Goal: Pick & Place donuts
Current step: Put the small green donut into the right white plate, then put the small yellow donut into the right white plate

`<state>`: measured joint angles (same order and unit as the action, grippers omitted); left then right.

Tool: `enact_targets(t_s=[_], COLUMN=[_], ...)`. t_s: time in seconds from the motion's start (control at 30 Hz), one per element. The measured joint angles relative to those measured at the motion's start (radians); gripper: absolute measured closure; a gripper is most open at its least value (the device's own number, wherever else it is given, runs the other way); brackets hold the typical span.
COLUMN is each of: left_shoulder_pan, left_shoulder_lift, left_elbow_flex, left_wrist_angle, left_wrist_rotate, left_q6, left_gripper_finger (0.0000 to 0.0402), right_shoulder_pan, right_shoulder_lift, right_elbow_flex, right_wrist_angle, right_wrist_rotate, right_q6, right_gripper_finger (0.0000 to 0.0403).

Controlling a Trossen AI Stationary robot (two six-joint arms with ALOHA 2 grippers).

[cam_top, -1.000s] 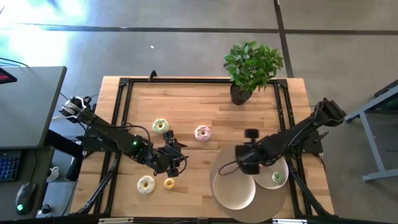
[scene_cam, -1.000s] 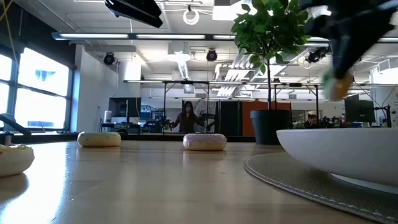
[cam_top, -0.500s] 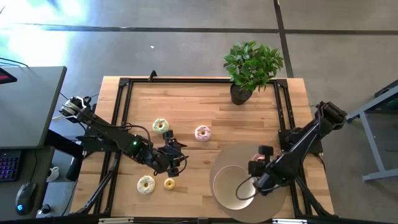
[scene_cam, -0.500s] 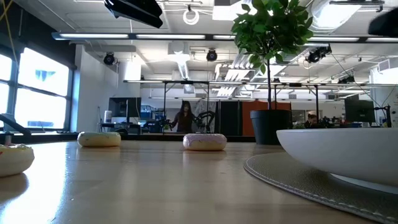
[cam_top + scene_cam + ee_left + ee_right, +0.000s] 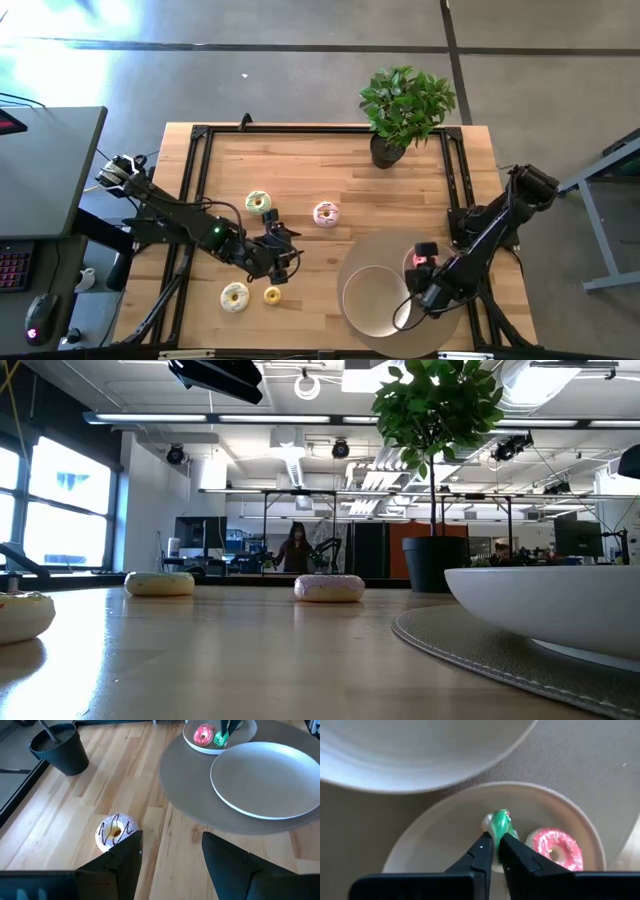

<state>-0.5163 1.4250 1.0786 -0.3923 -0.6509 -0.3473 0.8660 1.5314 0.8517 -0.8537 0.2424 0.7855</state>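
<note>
high view: the right end effector [image 5: 420, 297] is low over the small plate at the near right of the table [image 5: 330, 165], its arm hiding the plate here. the left end effector [image 5: 281, 250] hangs over the middle-left. four donuts lie loose on the wood: a green-white donut [image 5: 258, 202], a pink donut [image 5: 325, 214], a white donut [image 5: 235, 296] and a small yellow donut [image 5: 272, 295]. a potted plant [image 5: 403, 108] stands at the far edge.

low view: the pink donut and two pale ones sit on the table; a large plate [image 5: 560, 608] on a round mat [image 5: 500, 650] fills the right.

left wrist view: the left end effector's fingers [image 5: 227, 865] stand apart and empty, a chocolate-drizzled white donut [image 5: 115, 830] just beyond them. far off, a small plate [image 5: 200, 745] carries a red donut [image 5: 203, 734] and a green one.

right wrist view: the right end effector is clenched on a small green donut [image 5: 499, 824], held on edge just above or on the small plate, beside the red donut. to place it well, i judge it should lower until the ring touches the dish, part the fingers gently, then lift straight up, keeping clear of the red one.
</note>
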Motion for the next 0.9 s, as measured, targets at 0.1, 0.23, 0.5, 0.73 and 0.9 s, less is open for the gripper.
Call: enact_targets(t_s=[0.1,0.23,0.5,0.73,0.9], left_shoulder_pan=[0.0,0.0,0.0,-0.001,-0.001], left_shoulder_lift=[0.0,0.0,0.0,0.0,0.033], left_elbow_flex=[0.0,0.0,0.0,0.0,0.0], left_wrist_angle=[0.0,0.0,0.0,-0.084,-0.213], left_wrist_rotate=[-0.02,-0.021,-0.021,0.135,0.375], left_q6=[0.0,0.001,0.002,-0.068,-0.262], left_gripper_finger=[0.0202,0.0202,0.0202,0.0202,0.0202], right_shoulder_pan=[-0.005,-0.015,-0.015,-0.045,-0.106], right_shoulder_lift=[0.0,0.0,0.0,0.0,0.0], right_elbow_flex=[0.009,0.029,0.106,0.2,0.174], right_wrist_angle=[-0.001,0.004,-0.006,0.057,0.301], right_wrist_rotate=[-0.016,-0.101,-0.163,0.157,0.505], right_q6=[-0.001,0.022,0.006,-0.088,-0.239], right_gripper_finger=[0.0335,0.0301,0.0243,0.022,0.022])
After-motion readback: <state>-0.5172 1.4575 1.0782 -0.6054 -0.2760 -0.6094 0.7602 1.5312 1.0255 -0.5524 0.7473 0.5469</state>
